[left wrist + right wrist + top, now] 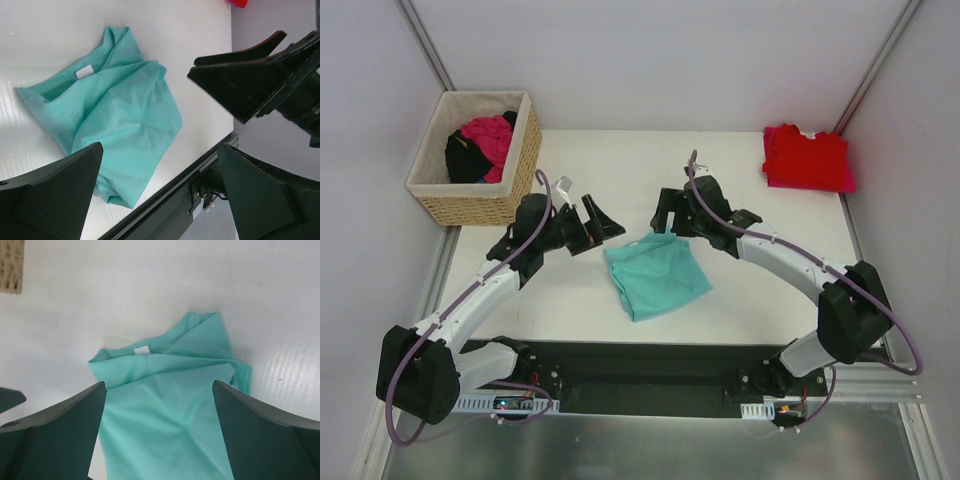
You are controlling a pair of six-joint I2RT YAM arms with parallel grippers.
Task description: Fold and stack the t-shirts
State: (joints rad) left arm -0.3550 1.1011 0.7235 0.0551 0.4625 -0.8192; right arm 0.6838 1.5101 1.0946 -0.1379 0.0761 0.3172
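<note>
Teal t-shirt [657,275] lies bunched; left end effector [595,228] and right end effector [670,217] gape empty beside it. Pinching several layers could skew the fold.

You're looking down on a white table [750,300] under soft, even light. Plain pale walls [650,60] close it in on three sides, and metal rails [428,48] run up the far corners. A wicker basket [470,208] sits at the table's far-left corner. Along your near edge there's a black plate [650,365], then brushed metal [650,440].

Red t-shirt [239,2] folded at far-right corner
</note>
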